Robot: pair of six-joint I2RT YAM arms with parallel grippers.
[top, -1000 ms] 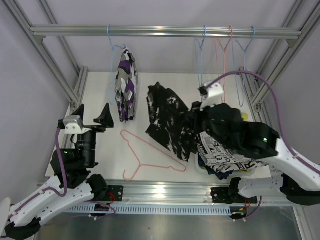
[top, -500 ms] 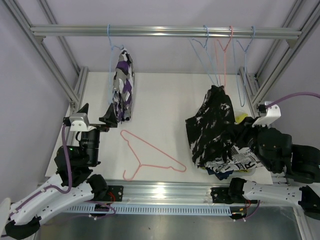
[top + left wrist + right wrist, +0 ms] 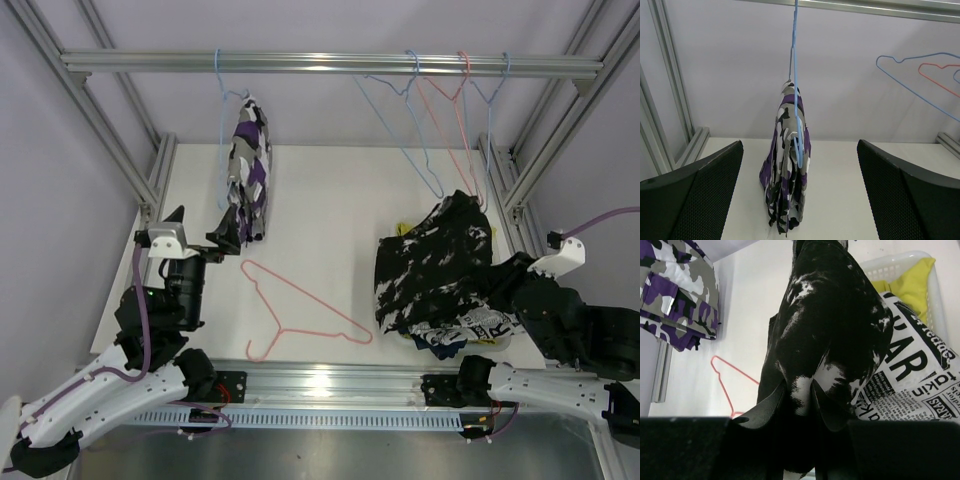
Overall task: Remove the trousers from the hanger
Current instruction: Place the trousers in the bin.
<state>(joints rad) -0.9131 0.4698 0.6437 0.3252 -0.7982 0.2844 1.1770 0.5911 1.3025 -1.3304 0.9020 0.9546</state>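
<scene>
Left fingers (image 3: pixel 705 190) stand apart facing the camouflage trousers (image 3: pixel 787 165) (on a blue hanger (image 3: pixel 795 75)), upper left; right fingers (image 3: pixel 765 402) clamp black-and-white trousers (image 3: pixel 830 315), seemingly above the basket (image 3: pixel 935 295), lower right.

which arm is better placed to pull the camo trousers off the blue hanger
Left. The left pincer is open and faces the camo trousers on the blue hanger. The right pincer is shut on black patterned trousers, far off.
</scene>
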